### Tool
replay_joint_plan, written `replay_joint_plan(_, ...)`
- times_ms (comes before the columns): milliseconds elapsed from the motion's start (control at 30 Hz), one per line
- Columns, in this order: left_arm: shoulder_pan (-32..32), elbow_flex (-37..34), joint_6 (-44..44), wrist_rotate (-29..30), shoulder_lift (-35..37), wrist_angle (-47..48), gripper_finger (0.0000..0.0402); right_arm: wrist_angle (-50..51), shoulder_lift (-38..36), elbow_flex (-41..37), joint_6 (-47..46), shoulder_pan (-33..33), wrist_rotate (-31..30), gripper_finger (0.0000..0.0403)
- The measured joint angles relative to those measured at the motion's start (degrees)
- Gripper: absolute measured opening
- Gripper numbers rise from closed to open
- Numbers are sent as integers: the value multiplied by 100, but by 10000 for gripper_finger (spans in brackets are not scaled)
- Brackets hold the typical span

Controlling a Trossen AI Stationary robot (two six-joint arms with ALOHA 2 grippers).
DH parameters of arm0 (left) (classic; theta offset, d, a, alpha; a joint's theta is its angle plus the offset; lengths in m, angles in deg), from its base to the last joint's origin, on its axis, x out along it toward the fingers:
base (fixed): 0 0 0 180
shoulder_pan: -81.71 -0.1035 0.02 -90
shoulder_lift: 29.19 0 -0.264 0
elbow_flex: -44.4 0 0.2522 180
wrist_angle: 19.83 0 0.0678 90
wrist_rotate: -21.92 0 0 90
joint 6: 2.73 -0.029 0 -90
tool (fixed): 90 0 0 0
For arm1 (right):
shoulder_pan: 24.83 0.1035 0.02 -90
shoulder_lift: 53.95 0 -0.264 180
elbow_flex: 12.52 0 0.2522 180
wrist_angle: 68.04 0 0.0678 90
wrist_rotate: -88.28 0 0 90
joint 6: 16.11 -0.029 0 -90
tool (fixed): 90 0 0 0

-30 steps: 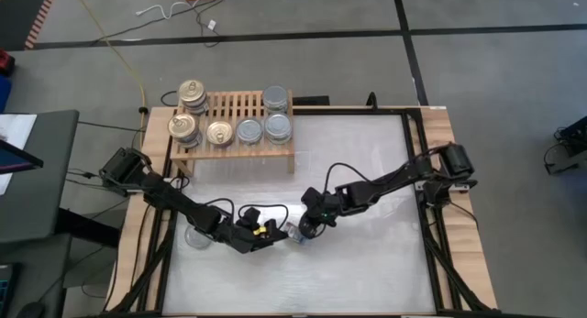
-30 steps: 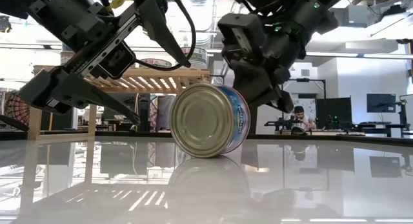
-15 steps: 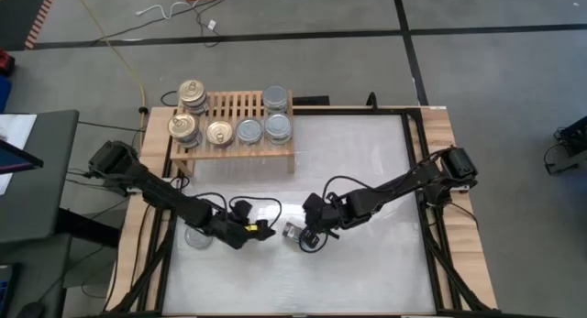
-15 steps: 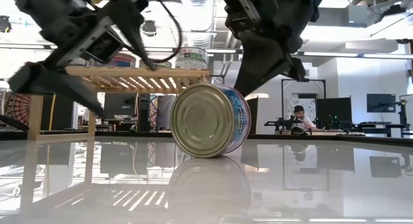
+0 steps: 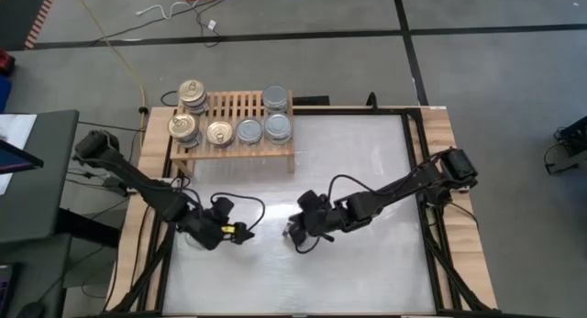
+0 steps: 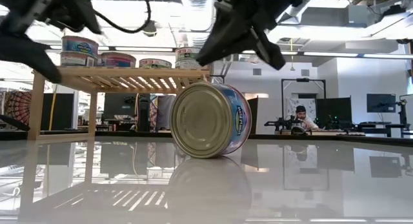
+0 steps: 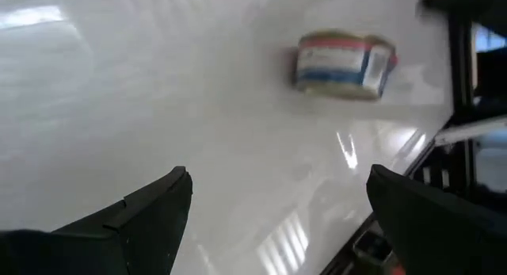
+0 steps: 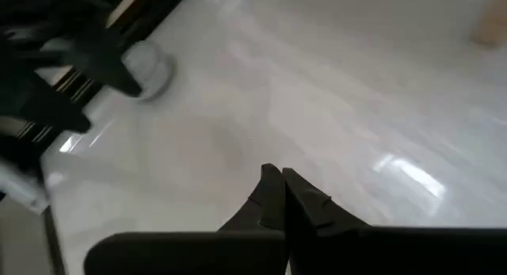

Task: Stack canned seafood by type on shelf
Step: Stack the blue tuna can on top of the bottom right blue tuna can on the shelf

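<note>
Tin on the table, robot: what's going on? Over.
Blue-labelled round metal tin lies on its side, ungripped. Right claw shut, just above it. Left claw open, off to one side.

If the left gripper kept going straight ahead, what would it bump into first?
Probably the bare tabletop ahead of the left gripper and its open jaws; the can lying on its side is well off centre; depth is unclear.

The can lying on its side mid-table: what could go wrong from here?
1. The can rests on its curved wall, so a nudge could send it rolling across the glossy table.
2. The right pincer close to it is shut; coming in like that, it may knock the can rather than grip it.
</note>
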State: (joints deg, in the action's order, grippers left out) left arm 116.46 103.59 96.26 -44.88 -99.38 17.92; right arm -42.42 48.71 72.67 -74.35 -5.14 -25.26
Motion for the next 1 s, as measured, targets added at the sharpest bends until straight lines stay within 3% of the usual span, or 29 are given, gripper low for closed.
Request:
replay_joint_plan(100,172,0,5,2,76,277,365,369,-18,5,-502,135,-475,16)
replay_joint_plan(267,329,-1,2,5,85,451,365,825,235,11,-1169,265,-448,15)
replay_joint_plan(333,367,0,-21,5,85,469,365,729,462,186,-1120,278,-296,15)
replay_joint_plan(400,409,-2,-39,-4,85,509,365,533,704,403,-870,272,244,15)
replay_joint_plan(500,492,-2,-54,-27,85,513,365,-667,942,559,-109,287,850,15)
replay_joint_plan(567,557,-2,-83,-38,85,511,365,-1143,957,657,4,336,586,15)
replay_joint_plan(667,681,-2,-51,-39,85,508,365,-1067,948,888,128,371,294,15)
replay_joint_plan(1000,1124,-2,148,197,85,504,365,-464,959,1221,-54,395,265,15)
